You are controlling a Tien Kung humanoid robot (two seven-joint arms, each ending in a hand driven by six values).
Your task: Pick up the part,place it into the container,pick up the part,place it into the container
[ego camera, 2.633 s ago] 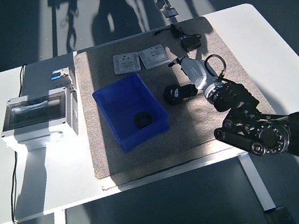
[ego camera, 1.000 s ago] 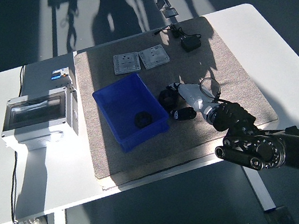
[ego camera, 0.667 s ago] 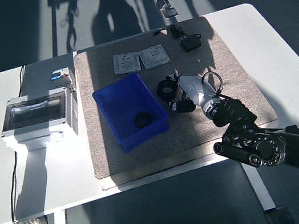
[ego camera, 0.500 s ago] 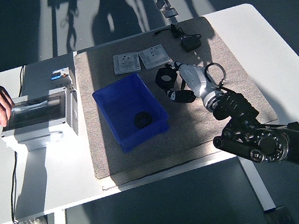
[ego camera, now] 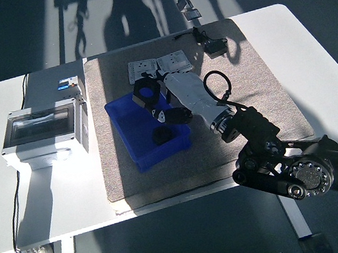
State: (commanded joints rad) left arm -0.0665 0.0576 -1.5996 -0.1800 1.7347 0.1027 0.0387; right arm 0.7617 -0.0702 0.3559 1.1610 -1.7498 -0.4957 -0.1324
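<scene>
**Part carried over the bin**

Part (ego camera: 144,90) — a black ring-shaped piece — now hangs above the blue container (ego camera: 128,111), pinched in the right hand (ego camera: 159,102), which has swung in from the mat (ego camera: 252,79). Another black part (ego camera: 161,135) already lies inside — release looks next.
</scene>
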